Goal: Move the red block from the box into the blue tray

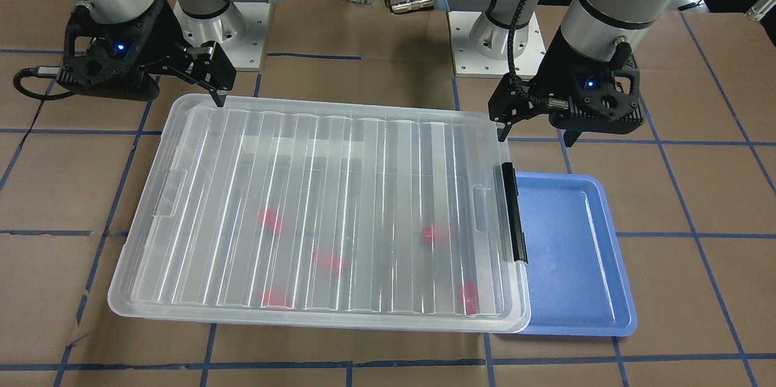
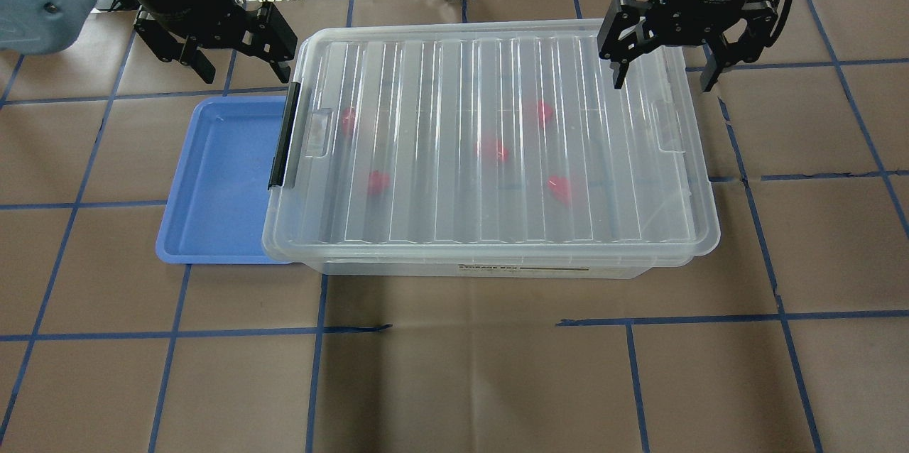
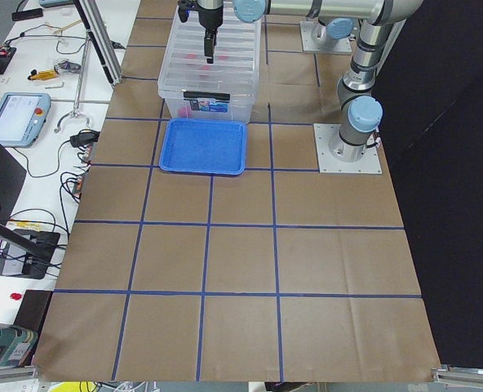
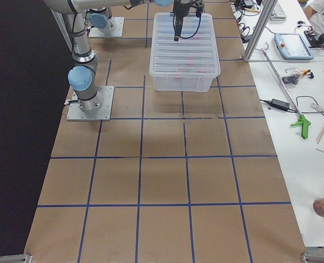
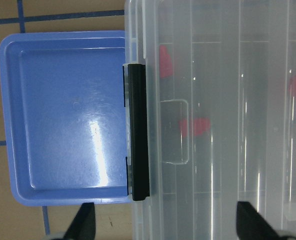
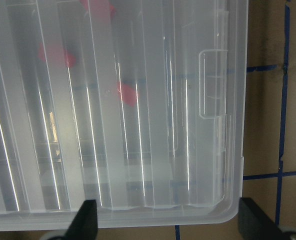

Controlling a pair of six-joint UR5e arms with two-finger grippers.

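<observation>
Here, at the far left of the overhead view, the left arm's black two-finger gripper (image 2: 246, 75) is seen spread wide, with nothing held between its fingers. It is poised above the far left corner of the box, one finger out over the table and the other beside the lid's corner. Just nearer than it, a shallow rectangular blue plastic tray (image 2: 220, 176) is laid flat on the brown paper-covered table (image 2: 454, 375). The tray's right edge is hidden under the overhanging rim of the large clear plastic storage box (image 2: 398, 267). A black latch bar (image 2: 286, 135) is clipped along that end of the box, facing the tray. The box is covered by its ribbed clear lid (image 2: 454, 69), which is seated shut. Through the lid, five small glossy red plastic blocks (image 2: 492, 150) are made out as blurred shapes, scattered apart on the box floor. At the right, the right arm's black two-finger gripper (image 2: 664, 84) is likewise spread wide and empty, held over the far right corner of the lid. Whether its fingertips touch the lid cannot be told.
</observation>
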